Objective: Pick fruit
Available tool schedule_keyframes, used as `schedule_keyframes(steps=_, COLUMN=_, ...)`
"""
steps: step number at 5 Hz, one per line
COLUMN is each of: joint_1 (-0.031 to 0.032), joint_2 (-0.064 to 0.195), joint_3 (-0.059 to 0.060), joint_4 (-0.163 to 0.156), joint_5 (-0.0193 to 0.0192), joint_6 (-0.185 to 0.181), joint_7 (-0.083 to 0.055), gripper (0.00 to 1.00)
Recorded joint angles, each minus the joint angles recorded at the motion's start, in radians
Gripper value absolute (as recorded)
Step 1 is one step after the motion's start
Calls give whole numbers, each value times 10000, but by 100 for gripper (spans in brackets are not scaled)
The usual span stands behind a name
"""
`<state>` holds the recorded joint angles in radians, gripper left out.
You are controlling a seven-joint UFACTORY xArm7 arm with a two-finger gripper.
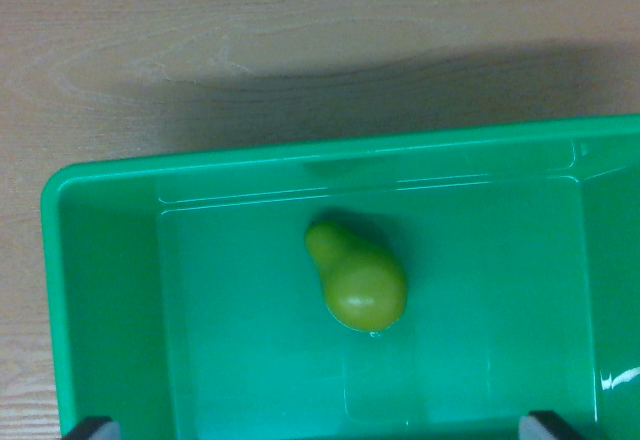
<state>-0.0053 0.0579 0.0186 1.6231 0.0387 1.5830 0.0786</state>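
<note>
Green pear (358, 278) lies in bin (100, 290); gripper (320, 426) fingertips spread, above.

Glossy plastic bin (110, 290), wood-grain table (200, 40)

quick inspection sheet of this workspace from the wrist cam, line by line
surface: light wooden table, with a broad shadow across it above the bin
job's things: one green pear lying on its side on the floor of a green plastic bin, apart from the walls, narrow end toward the wrist view's upper left
clutter: nothing seen
grippers: gripper shows only two dark fingertips at the bottom edge, set wide apart, holding nothing
cables: nothing seen
surroundings: nothing seen beyond table and bin
</note>
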Motion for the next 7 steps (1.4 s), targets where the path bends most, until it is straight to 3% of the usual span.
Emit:
schedule_keyframes(steps=1, joint_1=-7, joint_2=48, joint_3=1, joint_4=-101, joint_5=-1, joint_6=-149, joint_7=-96, gripper=0)
schedule_keyframes(steps=2, joint_1=-7, joint_2=48, joint_3=1, joint_4=-101, joint_5=-1, joint_6=-149, joint_7=-96, gripper=0)
schedule_keyframes(steps=3, joint_1=-16, joint_2=110, joint_3=1, joint_4=-232, joint_5=-3, joint_6=-341, joint_7=-221, gripper=0)
schedule_keyframes(steps=4, joint_1=-16, joint_2=110, joint_3=1, joint_4=-232, joint_5=-3, joint_6=-341, joint_7=-221, gripper=0)
schedule_keyframes(steps=5, joint_1=-26, joint_2=183, joint_3=2, joint_4=-388, joint_5=-5, joint_6=-570, joint_7=-368, gripper=0)
schedule_keyframes(steps=6, joint_1=-26, joint_2=183, joint_3=2, joint_4=-388, joint_5=-5, joint_6=-570, joint_7=-368, gripper=0)
schedule_keyframes(steps=7, joint_1=-40, joint_2=279, joint_3=3, joint_4=-590, joint_5=-7, joint_6=-867, joint_7=-561, gripper=0)
